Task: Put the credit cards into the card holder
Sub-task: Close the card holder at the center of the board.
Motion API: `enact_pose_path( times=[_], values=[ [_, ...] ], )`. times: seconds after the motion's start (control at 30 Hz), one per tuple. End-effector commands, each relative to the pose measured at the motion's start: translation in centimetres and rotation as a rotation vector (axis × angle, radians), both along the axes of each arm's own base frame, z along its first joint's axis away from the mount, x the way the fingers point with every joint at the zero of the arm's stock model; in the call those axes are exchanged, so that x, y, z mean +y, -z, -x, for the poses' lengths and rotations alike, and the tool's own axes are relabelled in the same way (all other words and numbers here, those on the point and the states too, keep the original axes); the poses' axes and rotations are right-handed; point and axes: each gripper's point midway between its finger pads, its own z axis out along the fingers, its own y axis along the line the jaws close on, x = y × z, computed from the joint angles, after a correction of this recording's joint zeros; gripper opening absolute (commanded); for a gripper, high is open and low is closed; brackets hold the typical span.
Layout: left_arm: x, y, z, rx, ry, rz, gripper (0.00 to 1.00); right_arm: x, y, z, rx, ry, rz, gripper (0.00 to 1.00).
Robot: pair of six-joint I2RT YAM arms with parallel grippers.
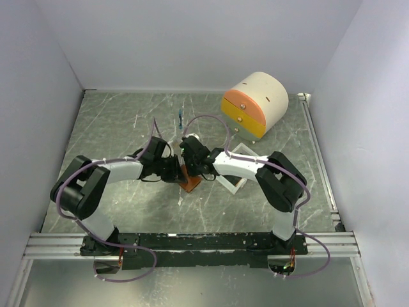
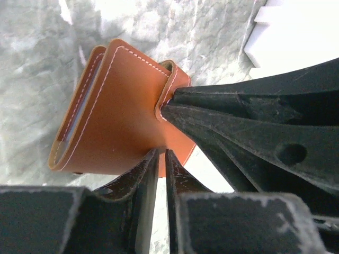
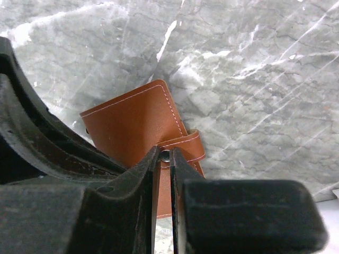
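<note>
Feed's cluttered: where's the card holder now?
Top view, table centre: the card holder held by right gripper, just left of the white tray.

You have open desk (image 1: 192,214) at six o'clock of the wallet (image 1: 190,184); left arm (image 1: 121,169) fills nine, tray (image 1: 230,185) and right arm (image 1: 239,165) three.

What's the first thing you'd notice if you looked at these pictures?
The brown wallet in the middle of the table stands out first. It is pinched from one side: the left end effector is at its edge and the right end effector nips its strap. After that, the eye goes to the round cream-and-orange drawer box at the back right.
</note>
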Motion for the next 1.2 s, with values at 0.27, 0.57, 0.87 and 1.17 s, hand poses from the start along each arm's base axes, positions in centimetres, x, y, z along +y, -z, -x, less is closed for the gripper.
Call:
enact_pose_path(
  times=[0.27,0.57,0.87,1.17],
  values=[
    [7.3,-1.9,-0.2,-0.059,-0.216,-0.170,0.30,-0.7,4.1,6.8,0.253,-0.057,-0.077,0.12],
    [6.7,-0.7,1.7,-0.019,-0.156,-0.114,0.39,0.8,3.0,8.5,0.309,-0.069,-0.223,0.12],
    [7.0,1.4,1.4,0.011,-0.120,-0.173,0.34,1.0,1.4,7.4,0.285,-0.061,-0.271,0.13],
    [6.7,1.8,1.7,0.018,-0.080,-0.172,0.34,0.6,0.0,5.0,0.256,-0.044,-0.290,0.13]
  ],
)
